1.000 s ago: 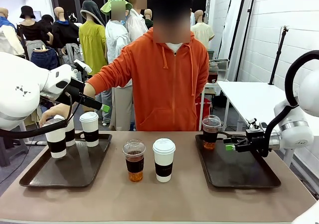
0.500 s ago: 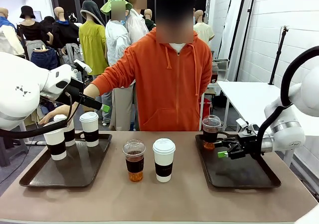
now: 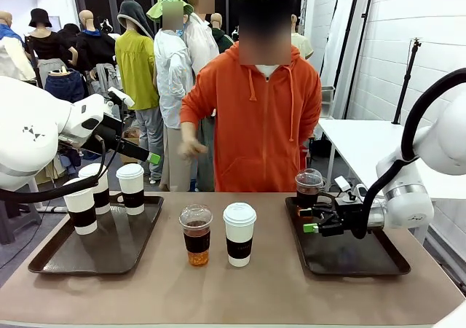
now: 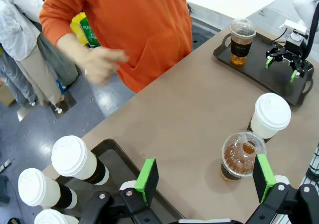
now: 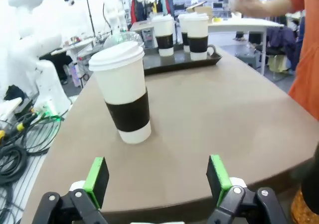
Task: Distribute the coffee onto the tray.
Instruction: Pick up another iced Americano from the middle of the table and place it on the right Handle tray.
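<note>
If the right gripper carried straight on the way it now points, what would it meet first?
Probably the white paper cup mid-table; it stands slightly off the line of the right gripper, so it might only be grazed.

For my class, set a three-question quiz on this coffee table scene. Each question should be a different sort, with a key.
1. How many white cups stand on the left tray?
2. True or false: the right gripper is shut on the clear cup that stands on the right tray.
3. What stands on the table between the trays? A. two white-lidded cups. B. one clear, one white. C. two clear ones.
Key: 1. Three. 2. False: it is open and holds nothing. 3. B: the middle clear cup and the middle white cup.
</note>
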Tool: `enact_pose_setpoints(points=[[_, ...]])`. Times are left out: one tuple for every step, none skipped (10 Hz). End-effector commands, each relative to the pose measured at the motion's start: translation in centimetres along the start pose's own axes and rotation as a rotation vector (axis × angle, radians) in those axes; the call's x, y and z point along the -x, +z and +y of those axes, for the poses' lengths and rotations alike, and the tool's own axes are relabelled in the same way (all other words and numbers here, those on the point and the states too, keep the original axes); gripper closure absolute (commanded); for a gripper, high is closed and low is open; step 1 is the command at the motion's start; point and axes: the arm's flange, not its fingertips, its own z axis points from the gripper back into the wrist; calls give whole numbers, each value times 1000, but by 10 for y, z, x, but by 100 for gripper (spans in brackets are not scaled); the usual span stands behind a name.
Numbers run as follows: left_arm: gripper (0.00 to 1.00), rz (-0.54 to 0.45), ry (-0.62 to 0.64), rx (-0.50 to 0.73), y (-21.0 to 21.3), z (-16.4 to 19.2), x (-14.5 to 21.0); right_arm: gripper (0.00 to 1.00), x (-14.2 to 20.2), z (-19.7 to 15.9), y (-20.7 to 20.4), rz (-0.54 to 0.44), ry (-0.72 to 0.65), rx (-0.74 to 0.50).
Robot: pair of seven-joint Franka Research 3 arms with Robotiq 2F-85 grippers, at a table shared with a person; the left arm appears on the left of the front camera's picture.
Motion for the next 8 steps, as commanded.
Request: enact_pose_setpoints(points=[[0,2,4,2,0,1,1,0,3,15,-15,-1,22,36],[0,2,4,2,0,1,1,0,6,17,-20,10,19,11],[0,2,4,2,0,1,1,0,8,21,-22,11,23,-3],[0,2,4,2,0,1,1,0,9,27,-25,18,34,-15],[0,2,4,2,0,1,1,0,9,28,-26,21,35,-26],[0,2,4,2,0,1,1,0,10,29,-27,19,39,-41],[0,2,4,2,0,1,1,0,10,29,-28,22,42,-41],[0,2,4,2,0,1,1,0,9,28,-28,26,37,-43]])
